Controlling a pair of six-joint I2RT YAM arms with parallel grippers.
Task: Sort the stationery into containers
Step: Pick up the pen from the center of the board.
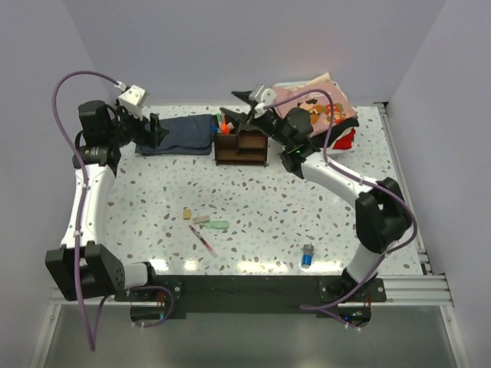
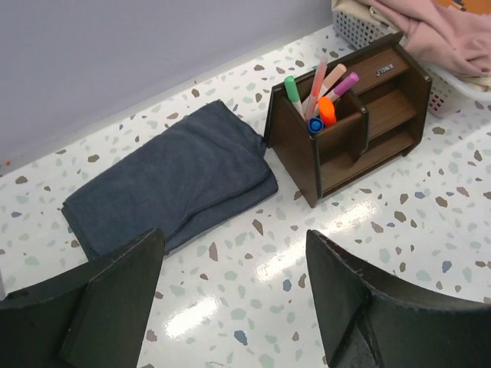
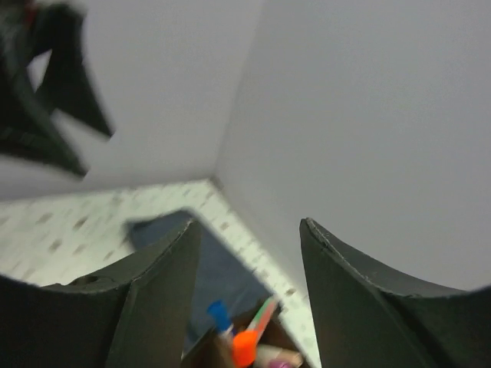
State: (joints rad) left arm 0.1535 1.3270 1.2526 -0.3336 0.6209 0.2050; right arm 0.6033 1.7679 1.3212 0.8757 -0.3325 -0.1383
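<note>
Brown wooden organiser (image 2: 353, 146) stands near the table's (image 1: 307, 215) far edge. The dark blue cloth (image 2: 176, 180) lies just beside it on one side, and the white bin (image 2: 360, 31) of pink clothes sits close behind on the other.

Contents: the tall end compartment holds a bunch of pens and markers (image 2: 318, 100) standing tip-up, with green, pink, purple, orange and blue caps. The left wrist and top views both show the stepped shelves, but only the left wrist view shows the small labelled drawer.

Loose stationery lies on the near half of the table, well apart from the organiser. It comprises a tan eraser (image 1: 187, 212), a pale green piece (image 1: 218, 225), a red pen (image 1: 202, 240) and, nearer the right arm's base, a blue-capped bottle (image 1: 307, 256). Bare terrazzo separates these from the organiser. They show only in the top view.

Left gripper (image 2: 234, 253) hangs high over the table near the left end of the cloth, with its jaws spread wide and nothing between them.

Right gripper (image 3: 249, 230) is directly above the tall compartment, with its jaws parted and nothing in them. Its own view is blurred but shows the blue, orange and green caps below the gap.
</note>
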